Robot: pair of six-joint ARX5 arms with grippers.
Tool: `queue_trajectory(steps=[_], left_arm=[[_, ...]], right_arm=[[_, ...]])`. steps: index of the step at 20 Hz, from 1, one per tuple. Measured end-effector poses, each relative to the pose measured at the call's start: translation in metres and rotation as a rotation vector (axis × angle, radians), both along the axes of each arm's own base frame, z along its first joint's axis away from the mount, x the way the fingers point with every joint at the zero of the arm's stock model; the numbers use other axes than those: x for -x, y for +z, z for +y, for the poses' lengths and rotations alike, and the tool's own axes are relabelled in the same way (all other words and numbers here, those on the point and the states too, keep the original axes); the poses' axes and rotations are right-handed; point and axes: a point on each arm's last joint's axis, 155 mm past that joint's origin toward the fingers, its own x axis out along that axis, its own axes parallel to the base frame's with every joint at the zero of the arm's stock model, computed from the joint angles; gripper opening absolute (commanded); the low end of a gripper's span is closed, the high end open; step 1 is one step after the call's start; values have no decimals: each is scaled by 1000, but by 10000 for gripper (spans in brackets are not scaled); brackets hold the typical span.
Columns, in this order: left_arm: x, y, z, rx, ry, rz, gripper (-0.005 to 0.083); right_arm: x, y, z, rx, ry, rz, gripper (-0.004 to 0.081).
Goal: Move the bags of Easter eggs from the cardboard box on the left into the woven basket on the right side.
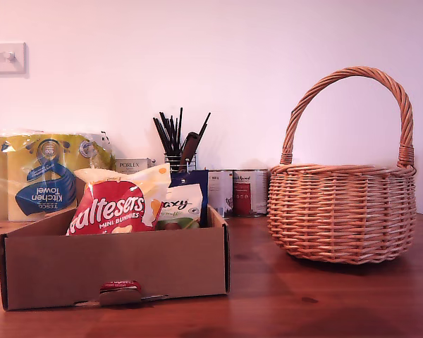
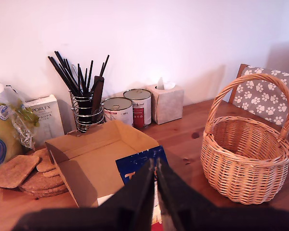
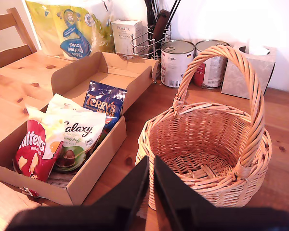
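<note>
My first claw [image 2: 155,192] hangs above the cardboard box [image 1: 113,264], jaws together, holding nothing; my second claw [image 3: 151,185] sits over the near rim of the woven basket [image 3: 207,144], jaws also together and empty. No bag moved yet, basket bare, so the first pick is still to come; next move calls for parting the jaws and dropping onto 1 pouch. Bags are glossy crinkly film: Maltesers bag [image 3: 36,149] and Galaxy bag [image 3: 77,137] propped up, Terry's bag [image 3: 103,103] upright behind them; box is matte corrugated, basket round stiff wicker on the wooden desk [image 1: 324,296].

Terry's bag [image 2: 137,166] half hidden behind first claw [image 2: 155,192].
</note>
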Motion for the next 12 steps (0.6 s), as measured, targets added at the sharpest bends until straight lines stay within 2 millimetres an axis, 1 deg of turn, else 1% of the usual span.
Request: queue_trajectory(steps=[1, 2, 3, 4, 7, 9, 11, 12], left_arm=[[2, -11, 1, -25, 0, 45, -20], [8, -37, 4, -77, 0, 138, -20], [10, -51, 5, -102, 0, 183, -20], [10, -56, 5, -111, -1, 200, -20], [9, -57, 5, -114, -1, 204, -20], [9, -57, 5, -113, -1, 203, -20], [11, -58, 1, -117, -26, 203, -20], [12, -59, -3, -122, -51, 207, -20]], right_arm=[[4, -5, -1, -14, -7, 29, -12], [9, -17, -3, -10, -10, 65, -12], [12, -23, -4, -11, -12, 82, -12], [12, -24, -4, -11, -13, 85, -12], [14, -29, -4, -7, -14, 105, -12], [12, -25, -2, -13, -3, 93, -12], [8, -17, 10, -38, 48, 71, -12], [8, -18, 17, -40, 78, 82, -12]])
